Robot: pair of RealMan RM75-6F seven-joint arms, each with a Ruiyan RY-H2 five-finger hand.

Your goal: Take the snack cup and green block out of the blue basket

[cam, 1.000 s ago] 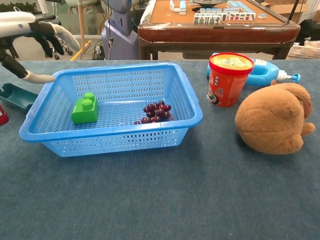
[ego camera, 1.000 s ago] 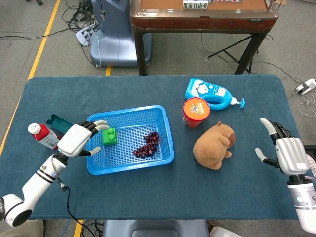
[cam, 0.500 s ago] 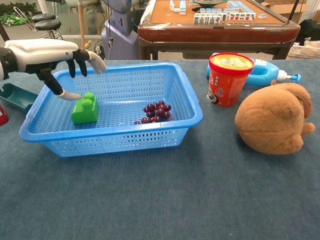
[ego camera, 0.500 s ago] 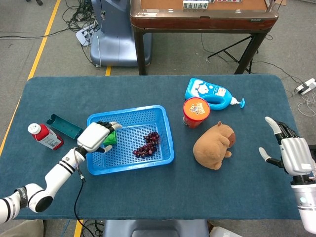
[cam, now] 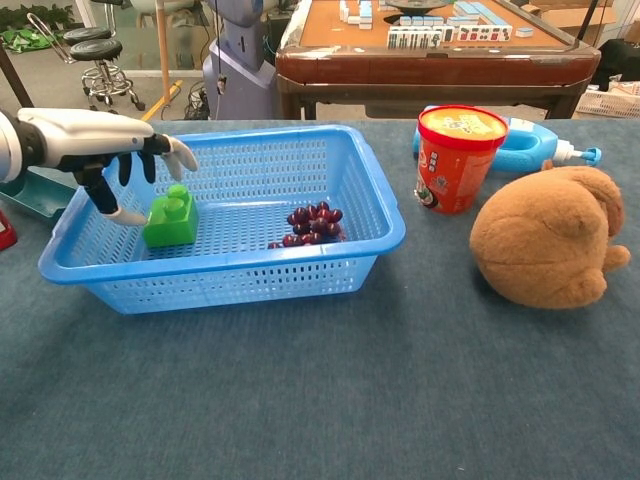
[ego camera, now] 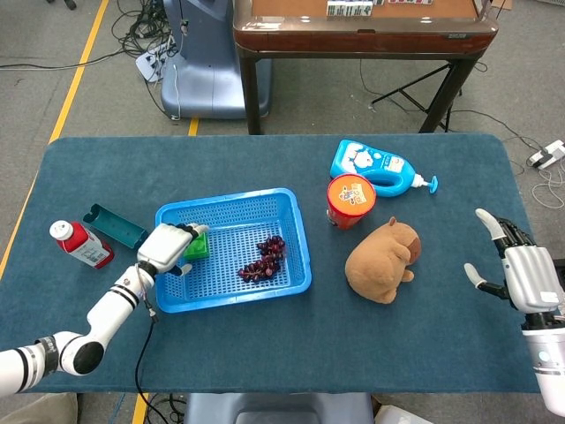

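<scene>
Left hand point(cam: 110, 150) hovered over the left end of the blue basket point(cam: 370, 190), fingers spread and curved down around the green block point(cam: 171, 217), thumb low on the block's left side. Couldn't tell from either view whether any finger actually touched it; nothing was gripped. Right hand point(ego camera: 521, 274) sat well off at the table's right edge, fingers apart, holding nothing.

Green block lay on the basket floor near the left wall. Snack cup point(cam: 458, 158) already stood upright outside the basket, on the table between the basket and the blue bottle point(ego camera: 375, 166), just behind the brown plush toy point(cam: 545, 248). So my read: only the block was left.

Handling, as a guess: the block looked like rigid plastic, light, smooth-sided, two studs on top. Likely slippery under hard fingertips. Best hold would be thumb against one flat side and fingers on the opposite side, below the studs. The basket wall close on the left left little room for the thumb. A bunch of dark grapes point(cam: 310, 224) lay mid-basket, apart from the block, so not in the way.

Views: chest view showed finger height over the block and the thumb's position. Head view hid most of the block under the hand, but was the only one showing the right hand.
</scene>
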